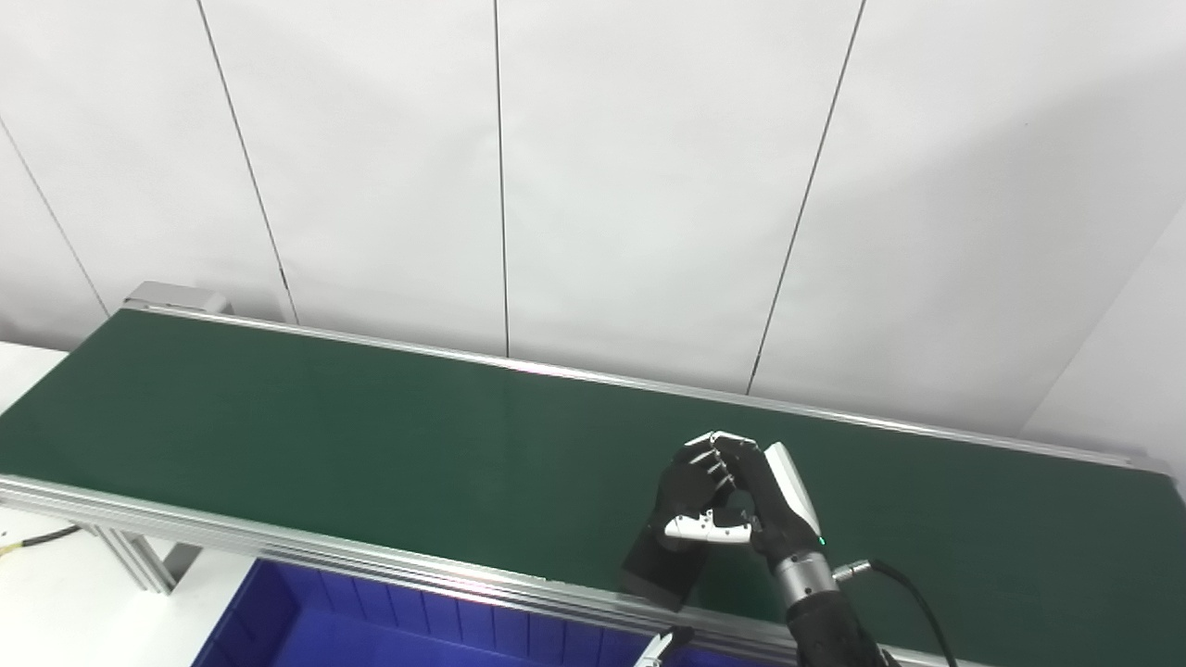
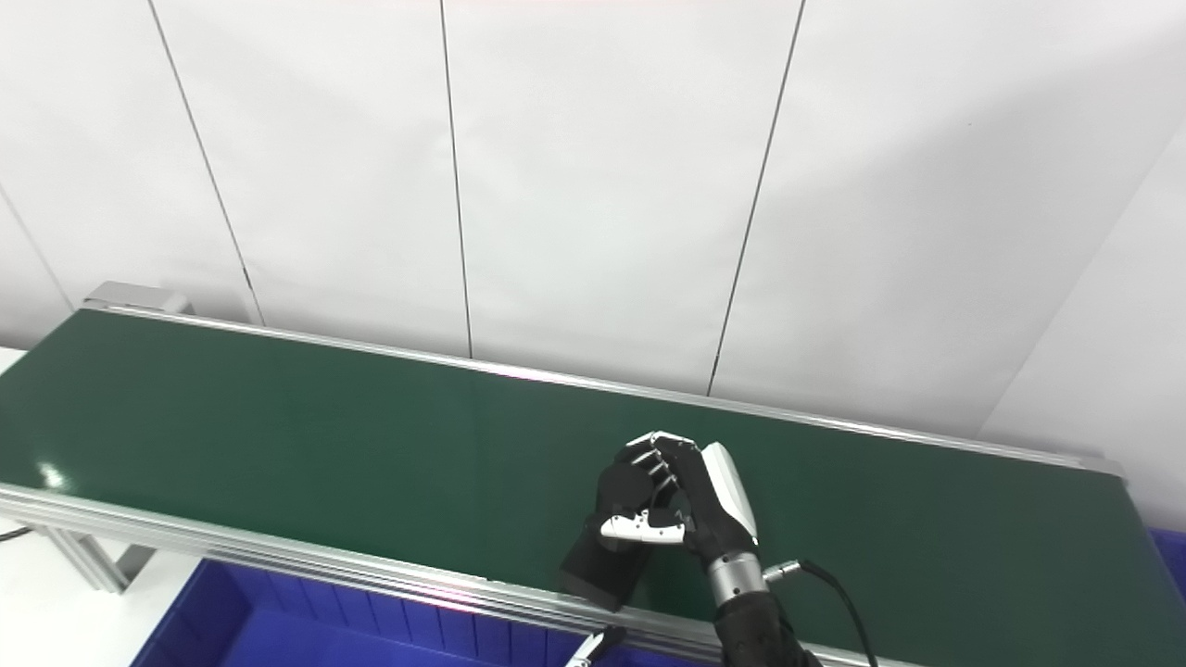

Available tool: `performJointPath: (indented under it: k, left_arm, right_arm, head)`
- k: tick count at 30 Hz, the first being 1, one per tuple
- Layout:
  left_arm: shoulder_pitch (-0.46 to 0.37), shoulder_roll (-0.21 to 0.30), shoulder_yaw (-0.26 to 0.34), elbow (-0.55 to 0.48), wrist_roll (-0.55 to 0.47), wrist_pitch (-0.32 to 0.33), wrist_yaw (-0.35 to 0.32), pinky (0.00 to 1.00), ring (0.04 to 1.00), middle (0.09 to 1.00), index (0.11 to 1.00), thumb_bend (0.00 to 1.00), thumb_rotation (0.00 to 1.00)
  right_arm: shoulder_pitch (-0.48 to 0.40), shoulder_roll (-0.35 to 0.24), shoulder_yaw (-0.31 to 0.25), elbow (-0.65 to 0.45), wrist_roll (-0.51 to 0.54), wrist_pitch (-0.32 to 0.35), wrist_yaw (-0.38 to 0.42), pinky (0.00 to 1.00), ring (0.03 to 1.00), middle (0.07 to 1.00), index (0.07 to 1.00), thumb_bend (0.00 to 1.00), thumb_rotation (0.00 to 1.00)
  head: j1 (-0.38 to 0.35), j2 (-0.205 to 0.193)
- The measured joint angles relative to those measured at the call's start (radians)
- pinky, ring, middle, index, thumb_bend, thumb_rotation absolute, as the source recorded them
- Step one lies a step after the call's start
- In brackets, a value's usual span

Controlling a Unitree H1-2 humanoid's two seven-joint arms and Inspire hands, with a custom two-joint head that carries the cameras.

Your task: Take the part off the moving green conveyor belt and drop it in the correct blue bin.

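The right hand (image 1: 732, 505) is over the near half of the green belt (image 1: 371, 445), right of the belt's middle, its arm coming up from the bottom edge on the right. Its fingers (image 1: 718, 454) curl leftward and downward and the thumb (image 1: 709, 529) crosses below them, so the hand is clenched around a black part (image 1: 669, 537). The part is a dark, roughly cylindrical piece; its upper portion sits inside the curl of the fingers, behind the thumb, and its lower end sticks out below and to the left of the hand, reaching toward the belt's near rail (image 1: 278, 542). Whether the part's lower end touches the belt or is lifted clear of it cannot be told from either view.

A black cable (image 1: 913, 597) leaves the wrist on the right side. Nothing else lies on the belt surface.

Below the near rail, at the bottom of the picture, a blue bin (image 1: 371, 621) with ribbed inner walls is partly in view; it lies nearer and to the left of the hand. In the right eye view a sliver of blue (image 2: 1169, 547) shows at the far right edge beyond the belt's end.

Just under the near rail, below the part, a small white and black tip (image 1: 660, 648) pokes up from the bottom edge; it belongs to the left hand. The rest of the left hand is not seen.
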Motion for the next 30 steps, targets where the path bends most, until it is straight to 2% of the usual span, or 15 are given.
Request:
performJointPath:
  k: [3, 5, 7, 9, 11, 15, 16, 17, 19, 20, 22, 24, 25, 28, 30]
  left_arm:
    - [0.0, -0.001, 0.005, 0.0, -0.006, 0.0, -0.009, 0.96, 1.0, 1.0, 0.968, 0.81, 0.9]
    - [0.003, -0.002, 0.016, -0.003, -0.019, 0.0, -0.025, 0.99, 1.0, 1.0, 0.975, 0.8, 0.91]
    - [0.008, -0.003, 0.031, -0.012, -0.032, 0.0, -0.044, 1.0, 1.0, 1.0, 0.982, 0.8, 0.92]
    - [0.015, -0.004, 0.049, -0.029, -0.047, 0.0, -0.067, 1.0, 1.0, 1.0, 0.993, 0.8, 0.94]
    - [0.02, -0.005, 0.066, -0.038, -0.054, 0.0, -0.088, 1.0, 1.0, 1.0, 0.999, 0.79, 0.98]
    - [0.037, -0.004, 0.108, -0.055, -0.065, 0.0, -0.125, 1.0, 1.0, 1.0, 1.0, 0.83, 1.0]
    - [0.041, -0.004, 0.117, -0.066, -0.066, 0.0, -0.135, 1.0, 1.0, 1.0, 1.0, 0.83, 1.0]
    - [0.044, -0.004, 0.127, -0.072, -0.066, 0.0, -0.143, 1.0, 1.0, 1.0, 1.0, 0.83, 1.0]
    - [0.045, -0.004, 0.148, -0.074, -0.069, 0.0, -0.166, 1.0, 1.0, 1.0, 1.0, 0.82, 1.0]
    - [0.046, -0.002, 0.159, -0.076, -0.073, 0.0, -0.181, 1.0, 1.0, 1.0, 1.0, 0.81, 1.0]
    - [0.054, 0.005, 0.187, -0.097, -0.094, 0.0, -0.228, 1.0, 1.0, 1.0, 1.0, 0.8, 1.0]
    - [0.061, 0.01, 0.222, -0.112, -0.113, -0.001, -0.272, 1.0, 1.0, 1.0, 1.0, 0.79, 1.0]
    - [0.062, 0.012, 0.239, -0.112, -0.115, -0.001, -0.286, 1.0, 1.0, 1.0, 1.0, 0.79, 1.0]
    - [0.07, 0.018, 0.296, -0.115, -0.143, -0.001, -0.353, 1.0, 1.0, 1.0, 1.0, 0.77, 1.0]
    - [0.08, 0.017, 0.334, -0.127, -0.159, -0.001, -0.401, 1.0, 1.0, 1.0, 1.0, 0.78, 1.0]
  right_arm:
    - [0.03, -0.009, 0.002, -0.052, -0.005, 0.002, 0.022, 0.27, 0.334, 0.421, 0.526, 0.52, 0.0]
    - [0.049, -0.016, 0.001, -0.099, -0.008, 0.01, 0.036, 0.27, 0.334, 0.422, 0.525, 0.52, 0.0]
    - [0.065, -0.026, -0.001, -0.155, -0.012, 0.025, 0.041, 0.27, 0.339, 0.424, 0.523, 0.52, 0.0]
    - [0.072, -0.035, -0.007, -0.204, -0.014, 0.039, 0.048, 0.27, 0.34, 0.428, 0.52, 0.52, 0.0]
    - [0.079, -0.041, -0.017, -0.255, -0.016, 0.046, 0.05, 0.27, 0.33, 0.424, 0.519, 0.52, 0.0]
    - [0.095, -0.045, -0.039, -0.322, -0.018, 0.048, 0.045, 0.27, 0.331, 0.426, 0.516, 0.52, 0.0]
    - [0.105, -0.046, -0.044, -0.34, -0.018, 0.049, 0.045, 0.27, 0.331, 0.426, 0.516, 0.52, 0.0]
    - [0.113, -0.046, -0.047, -0.354, -0.019, 0.05, 0.045, 0.27, 0.329, 0.426, 0.517, 0.52, 0.0]
    - [0.13, -0.047, -0.054, -0.383, -0.022, 0.054, 0.045, 0.27, 0.33, 0.425, 0.518, 0.52, 0.0]
    - [0.139, -0.05, -0.058, -0.402, -0.03, 0.059, 0.045, 0.27, 0.331, 0.425, 0.519, 0.52, 0.0]
    - [0.155, -0.058, -0.069, -0.444, -0.05, 0.071, 0.045, 0.25, 0.311, 0.416, 0.518, 0.52, 0.0]
    - [0.164, -0.069, -0.082, -0.469, -0.059, 0.079, 0.043, 0.26, 0.318, 0.418, 0.518, 0.52, 0.0]
    - [0.166, -0.074, -0.089, -0.475, -0.059, 0.082, 0.04, 0.26, 0.321, 0.418, 0.518, 0.52, 0.0]
    - [0.179, -0.079, -0.108, -0.51, -0.074, 0.102, 0.034, 0.26, 0.322, 0.418, 0.521, 0.52, 0.0]
    - [0.192, -0.083, -0.113, -0.537, -0.085, 0.106, 0.033, 0.26, 0.319, 0.415, 0.52, 0.52, 0.0]
  head:
    - [-0.051, 0.017]
    - [-0.128, 0.037]
    - [-0.129, 0.037]
    - [-0.222, 0.048]
    - [-0.229, 0.049]
    - [-0.352, 0.075]
    - [-0.353, 0.075]
    - [-0.391, 0.083]
    - [-0.391, 0.083]
    - [-0.484, 0.101]
    - [-0.529, 0.106]
    - [-0.537, 0.107]
    - [-0.593, 0.109]
    - [-0.621, 0.112]
    - [-0.705, 0.124]
